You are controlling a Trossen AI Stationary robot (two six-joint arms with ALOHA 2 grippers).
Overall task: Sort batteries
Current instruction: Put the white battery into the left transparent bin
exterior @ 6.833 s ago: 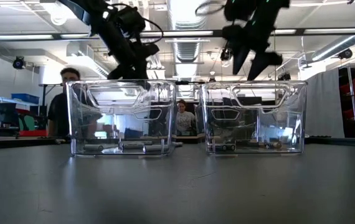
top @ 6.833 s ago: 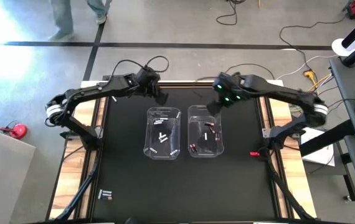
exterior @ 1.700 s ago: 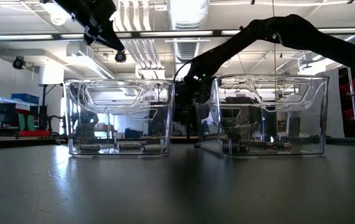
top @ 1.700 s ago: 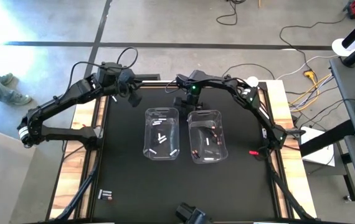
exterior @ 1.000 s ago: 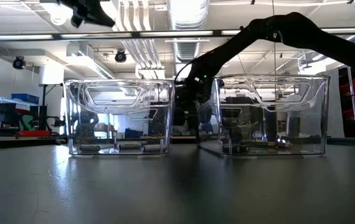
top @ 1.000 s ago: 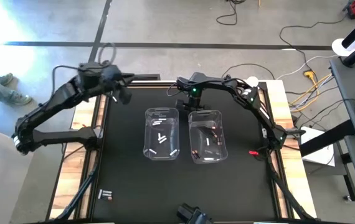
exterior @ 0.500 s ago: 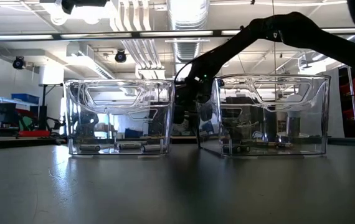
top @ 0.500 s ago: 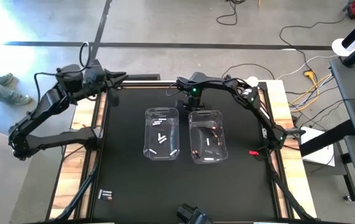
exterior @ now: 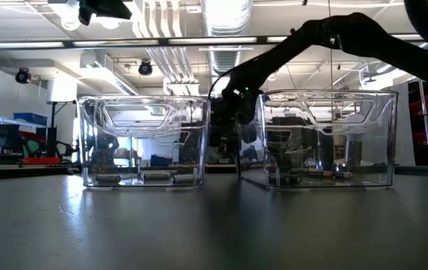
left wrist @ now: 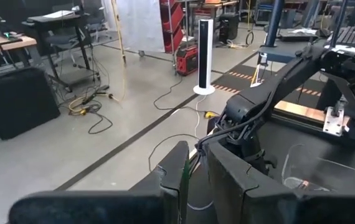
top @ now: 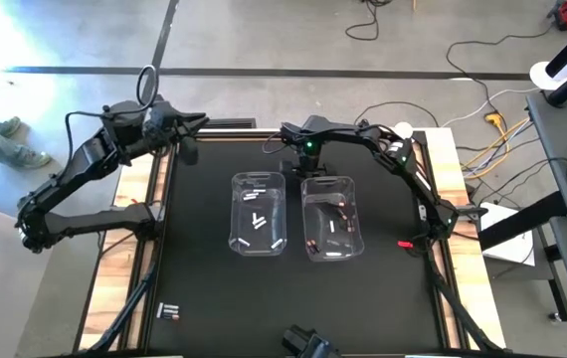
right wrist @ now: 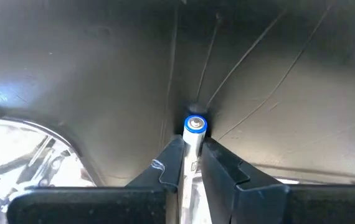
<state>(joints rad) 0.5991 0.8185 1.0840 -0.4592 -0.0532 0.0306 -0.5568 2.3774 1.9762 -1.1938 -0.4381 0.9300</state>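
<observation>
White and blue-capped, a slim cylindrical battery (right wrist: 194, 140) stands pinched upright between the right gripper's (right wrist: 188, 160) dark fingers, low over the black mat at upper centre of the high view, just behind the two clear rectangular plastic bins (top: 260, 213). More batteries (top: 255, 220) lie inside those bins. The left gripper (left wrist: 194, 169), fingers nearly pressed together, hangs raised at the mat's upper-left corner.

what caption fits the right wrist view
Right gripper shut on a white battery just above the black table mat.
</observation>
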